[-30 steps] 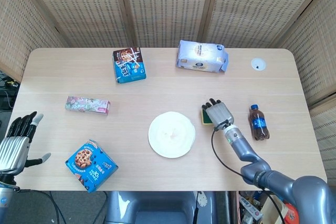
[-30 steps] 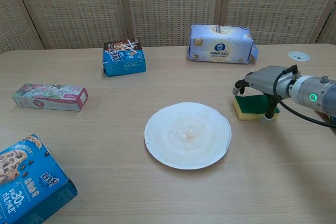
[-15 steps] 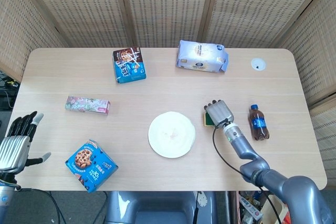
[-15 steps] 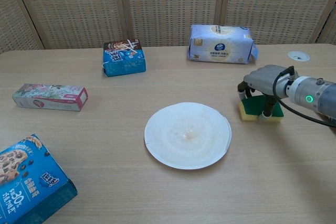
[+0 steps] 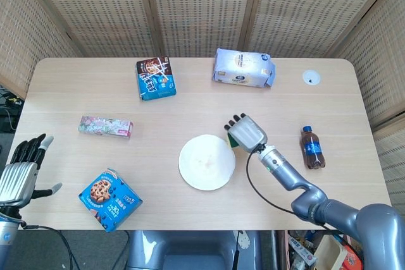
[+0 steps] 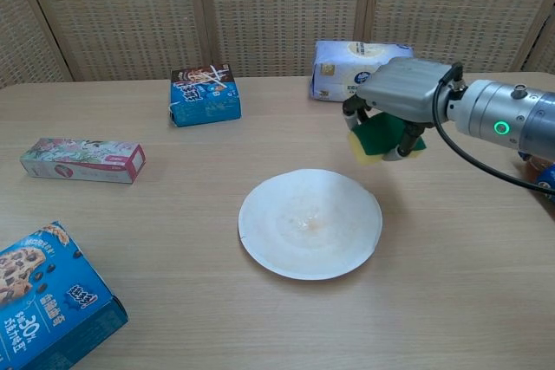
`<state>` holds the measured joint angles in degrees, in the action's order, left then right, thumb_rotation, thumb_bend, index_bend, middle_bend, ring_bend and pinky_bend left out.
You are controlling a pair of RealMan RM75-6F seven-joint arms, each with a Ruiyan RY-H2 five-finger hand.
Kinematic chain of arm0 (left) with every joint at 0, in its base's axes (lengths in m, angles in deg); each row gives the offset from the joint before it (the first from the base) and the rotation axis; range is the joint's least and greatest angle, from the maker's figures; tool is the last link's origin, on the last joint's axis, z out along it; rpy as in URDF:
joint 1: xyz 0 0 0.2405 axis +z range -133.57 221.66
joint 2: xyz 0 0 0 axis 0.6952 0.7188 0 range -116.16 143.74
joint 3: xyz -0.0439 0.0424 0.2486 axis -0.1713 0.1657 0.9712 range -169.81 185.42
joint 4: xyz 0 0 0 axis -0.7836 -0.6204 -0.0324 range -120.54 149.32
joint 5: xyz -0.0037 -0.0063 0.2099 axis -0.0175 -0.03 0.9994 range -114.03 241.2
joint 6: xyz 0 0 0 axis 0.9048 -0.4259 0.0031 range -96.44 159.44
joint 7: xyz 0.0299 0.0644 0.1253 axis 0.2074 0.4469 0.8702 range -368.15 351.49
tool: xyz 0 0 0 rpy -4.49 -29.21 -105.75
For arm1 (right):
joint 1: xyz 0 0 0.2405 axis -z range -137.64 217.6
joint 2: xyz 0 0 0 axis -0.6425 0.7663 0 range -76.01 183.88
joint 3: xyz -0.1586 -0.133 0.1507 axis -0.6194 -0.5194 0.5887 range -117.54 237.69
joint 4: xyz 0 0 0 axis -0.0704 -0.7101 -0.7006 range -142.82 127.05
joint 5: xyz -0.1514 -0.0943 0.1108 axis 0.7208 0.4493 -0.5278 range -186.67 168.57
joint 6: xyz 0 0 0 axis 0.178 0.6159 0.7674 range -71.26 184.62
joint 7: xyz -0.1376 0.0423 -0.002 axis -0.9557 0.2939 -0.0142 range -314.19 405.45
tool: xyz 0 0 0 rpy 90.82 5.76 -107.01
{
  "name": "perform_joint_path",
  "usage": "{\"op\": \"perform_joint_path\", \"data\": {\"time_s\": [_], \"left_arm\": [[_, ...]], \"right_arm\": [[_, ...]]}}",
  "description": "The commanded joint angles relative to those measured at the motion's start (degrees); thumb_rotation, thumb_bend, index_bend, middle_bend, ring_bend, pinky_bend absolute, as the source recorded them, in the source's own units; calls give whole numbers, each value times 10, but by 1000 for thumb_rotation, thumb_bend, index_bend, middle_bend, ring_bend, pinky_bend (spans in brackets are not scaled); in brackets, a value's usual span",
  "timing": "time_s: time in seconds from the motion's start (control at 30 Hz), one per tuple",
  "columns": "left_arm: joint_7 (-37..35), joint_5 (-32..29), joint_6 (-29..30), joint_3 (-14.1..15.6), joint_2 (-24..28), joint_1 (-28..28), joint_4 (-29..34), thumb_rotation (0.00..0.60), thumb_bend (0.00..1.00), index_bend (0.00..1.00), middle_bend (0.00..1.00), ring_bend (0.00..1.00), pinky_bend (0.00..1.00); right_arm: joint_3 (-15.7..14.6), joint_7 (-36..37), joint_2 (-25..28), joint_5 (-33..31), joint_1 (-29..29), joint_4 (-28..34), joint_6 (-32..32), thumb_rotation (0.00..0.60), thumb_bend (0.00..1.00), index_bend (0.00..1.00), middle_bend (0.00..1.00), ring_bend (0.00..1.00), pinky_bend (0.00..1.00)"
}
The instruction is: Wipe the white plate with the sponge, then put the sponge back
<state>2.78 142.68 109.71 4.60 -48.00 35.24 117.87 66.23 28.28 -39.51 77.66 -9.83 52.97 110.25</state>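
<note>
Yellow-green sponge [image 6: 378, 139] grasped under right hand [image 6: 401, 91], lifted off table just beside white plate [image 6: 310, 223] right-back rim, long axis roughly left-right, green face up; left hand [image 5: 20, 170] empty, fingers spread, off table's near-left corner

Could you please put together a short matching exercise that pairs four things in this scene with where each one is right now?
Things:
1. sponge
2. white plate
3. tissue pack
4. cola bottle

Places:
A. lying near the table's right edge
B. gripped by the right hand, off the table
C. at the table's far side, by the screen
D. flat in the middle of the table

Pairs: 1-B, 2-D, 3-C, 4-A
</note>
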Motion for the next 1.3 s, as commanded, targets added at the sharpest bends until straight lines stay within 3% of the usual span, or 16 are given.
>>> {"op": "perform_joint_path", "data": {"time_s": [0.03,0.27,0.7,0.97,1.3], "left_arm": [[2,-2,-4,0,-1,-3,1,600,0,0,0,0,0],[5,-14,-11,-2,-3,-7,-3,600,0,0,0,0,0],[2,-34,-23,-5,-5,-13,-10,600,0,0,0,0,0],[0,-40,-31,-5,-5,-17,-12,600,0,0,0,0,0],[-6,-40,-31,-3,-2,-18,-13,600,0,0,0,0,0]], "right_arm": [[5,-60,35,27,-41,80,-19,600,284,474,457,328,458],[19,-90,-3,7,-76,111,-64,600,318,474,458,328,458],[3,-153,-108,-9,-119,19,-130,600,434,513,458,328,458],[-22,-179,-118,-8,-112,11,-135,600,434,535,458,328,458],[-25,-264,-131,-13,-115,-10,-132,600,434,541,457,333,458]]}}
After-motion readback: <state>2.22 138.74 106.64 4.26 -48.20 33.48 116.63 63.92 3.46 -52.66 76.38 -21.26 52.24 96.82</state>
